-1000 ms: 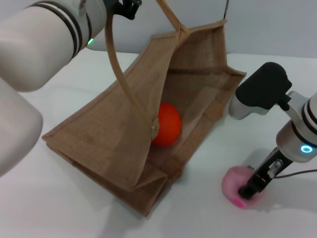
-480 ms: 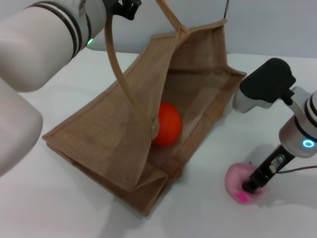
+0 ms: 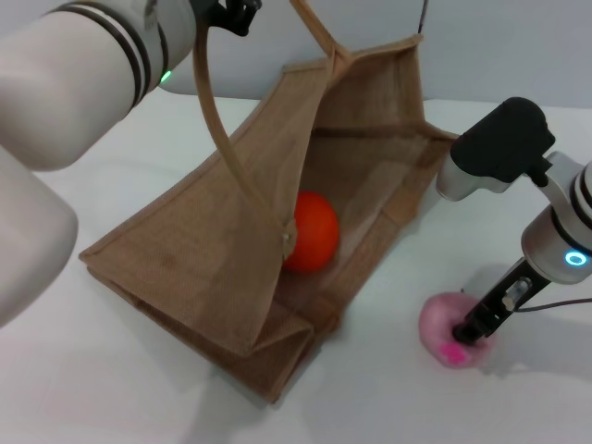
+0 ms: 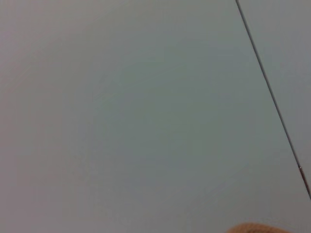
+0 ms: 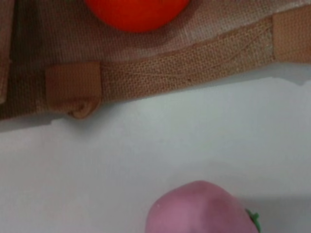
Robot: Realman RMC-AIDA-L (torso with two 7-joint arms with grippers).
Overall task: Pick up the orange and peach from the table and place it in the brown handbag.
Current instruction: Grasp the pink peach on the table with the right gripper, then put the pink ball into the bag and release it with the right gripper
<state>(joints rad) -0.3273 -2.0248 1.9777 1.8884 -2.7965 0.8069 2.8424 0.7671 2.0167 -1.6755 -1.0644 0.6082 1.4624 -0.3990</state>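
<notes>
The brown handbag (image 3: pixel 203 250) lies tilted on the white table (image 3: pixel 111 388) with its mouth open toward the right. The orange (image 3: pixel 313 231) rests inside it and also shows in the right wrist view (image 5: pixel 136 12), behind the bag's rim (image 5: pixel 184 73). My left gripper (image 3: pixel 227 14) is at the top, holding one long handle (image 3: pixel 217 120) up taut. The pink peach (image 3: pixel 442 326) is at the right front of the table, just outside the bag's mouth, and my right gripper (image 3: pixel 467 331) is closed on it from above. The peach also shows in the right wrist view (image 5: pixel 204 208).
The bag's second handle (image 3: pixel 319 32) rises at the back. The bag's lower rim with a sewn handle end (image 5: pixel 73 90) lies between the peach and the orange. Bare white table stretches at the front left. The left wrist view shows only a grey wall, a thin cable (image 4: pixel 272 102) and a bit of brown handle at the bottom edge.
My right arm has shifted right and up a little, and the peach has moved slightly up-table with its fingers. The bag, the orange and the left arm have not moved.
</notes>
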